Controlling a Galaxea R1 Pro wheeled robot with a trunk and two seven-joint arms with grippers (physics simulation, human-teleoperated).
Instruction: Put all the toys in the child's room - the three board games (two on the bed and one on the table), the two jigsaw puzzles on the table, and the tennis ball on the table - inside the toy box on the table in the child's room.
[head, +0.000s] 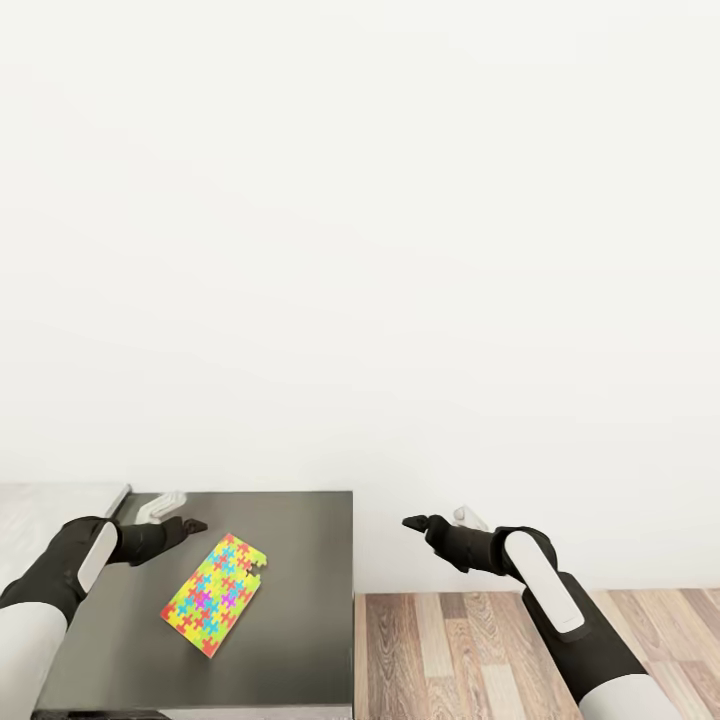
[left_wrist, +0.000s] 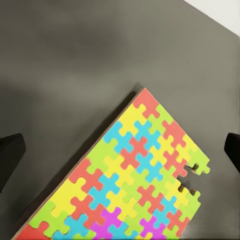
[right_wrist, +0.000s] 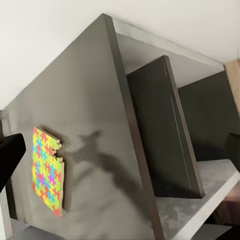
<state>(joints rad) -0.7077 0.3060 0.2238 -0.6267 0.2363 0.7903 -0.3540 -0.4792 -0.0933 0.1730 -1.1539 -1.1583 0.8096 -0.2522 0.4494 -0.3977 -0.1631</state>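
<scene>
One jigsaw puzzle (head: 215, 596), a thin board of yellow, green, blue and red pieces, lies flat and skewed on the dark grey table (head: 300, 600). My left gripper (head: 186, 517) hovers open just above the puzzle's far corner, touching nothing. The left wrist view looks straight down on the puzzle (left_wrist: 135, 185), with the fingertips (left_wrist: 10, 157) far apart at either edge. My right gripper (head: 432, 521) is open in the air beyond the table's right edge, over the floor. Its camera sees the puzzle (right_wrist: 47, 170) from the side. The toy box, board games, tennis ball and bed are out of view.
A plain white wall (head: 400, 250) stands right behind the table. Wood-plank floor (head: 470, 650) lies to the table's right. Under the dark top there are open shelves with a dark level board (right_wrist: 170, 130). A lighter surface (head: 45, 515) adjoins the table at the left.
</scene>
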